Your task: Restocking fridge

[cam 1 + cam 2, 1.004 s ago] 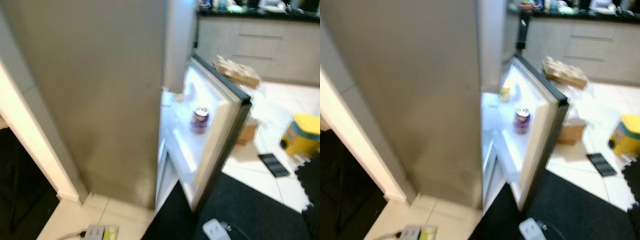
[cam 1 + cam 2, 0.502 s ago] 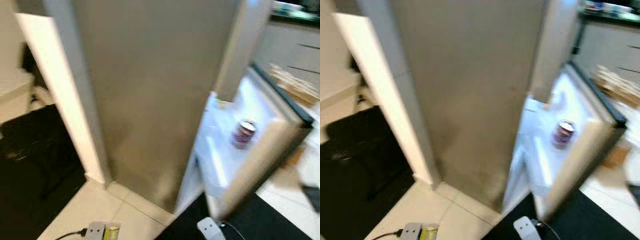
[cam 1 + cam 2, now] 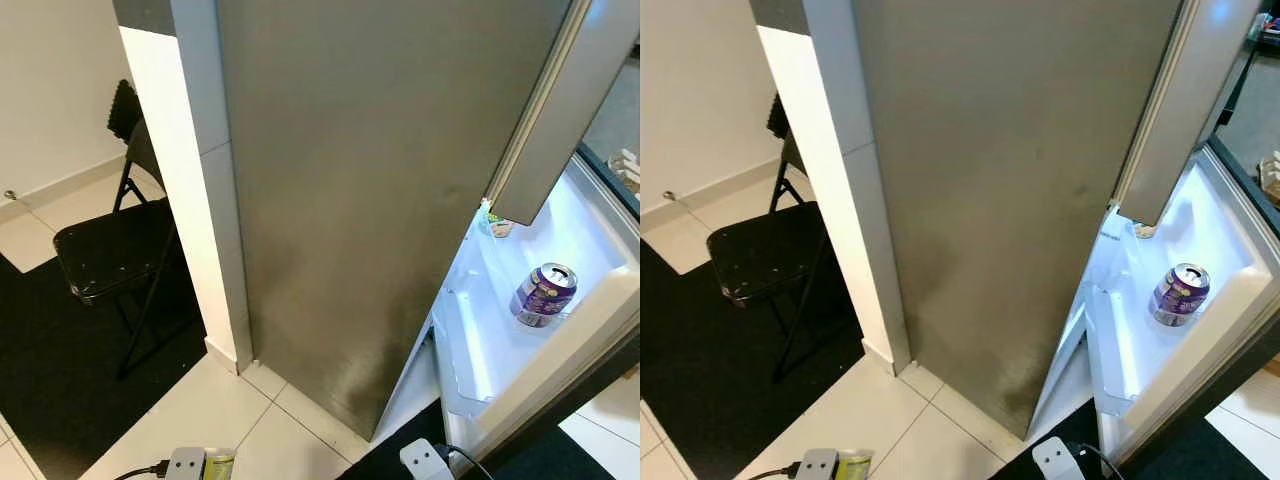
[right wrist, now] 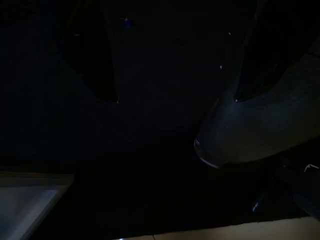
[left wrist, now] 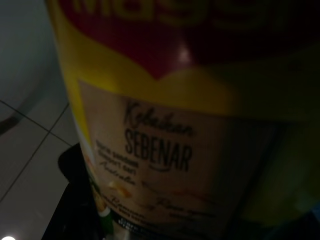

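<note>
Purple can [image 3: 542, 294], one, in fridge door [image 3: 560, 340]

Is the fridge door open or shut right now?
Open. The fridge door swings out, its lit inner shelf showing a purple can standing upright.

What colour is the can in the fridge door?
Purple, with a silver top; the can shows best in the left eye view.

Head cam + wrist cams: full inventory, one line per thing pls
fridge: 1, grey steel, centre, lower door open
can: 1, purple, upright on the open door's shelf
small item: 1, pale, further back on the door shelf, too small to tell
chair: 1, black folding, left of the white wall
left wrist camera mount: 1, grey, above floor tiles
right wrist camera mount: 1, white, above black mat by the door
packet: 1, yellow and red, close before left wrist camera
right gripper: 1, black, open, in shade
</note>
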Robot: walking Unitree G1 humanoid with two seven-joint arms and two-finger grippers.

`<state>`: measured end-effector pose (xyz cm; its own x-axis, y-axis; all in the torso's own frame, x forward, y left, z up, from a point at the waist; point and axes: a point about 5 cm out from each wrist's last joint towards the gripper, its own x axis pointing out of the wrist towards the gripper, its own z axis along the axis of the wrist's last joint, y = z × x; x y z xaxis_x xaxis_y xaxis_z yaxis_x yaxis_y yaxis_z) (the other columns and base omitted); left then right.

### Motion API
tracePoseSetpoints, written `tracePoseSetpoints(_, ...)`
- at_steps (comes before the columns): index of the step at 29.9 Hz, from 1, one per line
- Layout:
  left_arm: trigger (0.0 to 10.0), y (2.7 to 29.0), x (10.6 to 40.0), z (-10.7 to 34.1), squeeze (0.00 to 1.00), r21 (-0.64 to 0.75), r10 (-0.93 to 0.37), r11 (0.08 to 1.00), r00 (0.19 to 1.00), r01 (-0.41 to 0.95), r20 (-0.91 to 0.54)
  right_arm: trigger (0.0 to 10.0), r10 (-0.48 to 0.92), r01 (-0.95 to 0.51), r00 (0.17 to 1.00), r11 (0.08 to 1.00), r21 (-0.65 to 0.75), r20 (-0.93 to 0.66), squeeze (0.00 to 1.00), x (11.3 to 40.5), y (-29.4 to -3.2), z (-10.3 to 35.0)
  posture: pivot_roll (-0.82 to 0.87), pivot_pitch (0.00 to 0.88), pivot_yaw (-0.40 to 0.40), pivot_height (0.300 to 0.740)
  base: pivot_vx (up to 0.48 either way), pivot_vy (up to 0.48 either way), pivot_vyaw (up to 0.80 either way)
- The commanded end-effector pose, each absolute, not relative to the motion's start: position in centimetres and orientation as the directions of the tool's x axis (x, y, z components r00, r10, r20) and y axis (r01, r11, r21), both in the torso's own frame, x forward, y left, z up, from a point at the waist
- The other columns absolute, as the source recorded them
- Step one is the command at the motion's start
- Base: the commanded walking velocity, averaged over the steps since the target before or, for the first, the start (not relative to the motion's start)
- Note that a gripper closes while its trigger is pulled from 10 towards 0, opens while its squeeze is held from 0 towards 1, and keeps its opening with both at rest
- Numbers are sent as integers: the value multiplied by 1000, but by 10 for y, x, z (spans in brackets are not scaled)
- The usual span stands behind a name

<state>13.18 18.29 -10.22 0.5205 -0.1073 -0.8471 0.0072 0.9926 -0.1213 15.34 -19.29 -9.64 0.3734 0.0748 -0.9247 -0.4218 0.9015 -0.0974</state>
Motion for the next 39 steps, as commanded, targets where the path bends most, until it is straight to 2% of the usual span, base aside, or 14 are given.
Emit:
tracePoseSetpoints(1,10000,178,122,-106,0,-142,-130,990,484,12,-865,10000,66,-424,356,900,-98,-932,0,148,-195,-98,-43,0,-34,740,0,-469,0)
tracePoseSetpoints(18,10000,179,121,-106,0,-131,-122,991,483,15,-867,10000,72,-427,358,899,-95,-931,0,148,-194,-98,-42,0,-36,740,0,-451,0)
tracePoseSetpoints(26,10000,181,121,-106,0,-117,-104,993,484,5,-869,10000,119,-404,408,913,-62,-905,0,158,-188,-95,-43,0,-36,740,0,0,0)
tracePoseSetpoints(39,10000,180,123,-106,0,-115,-101,993,491,1,-865,10000,222,-431,523,902,-31,-823,0,192,-172,-78,-44,0,-40,740,0,0,0)
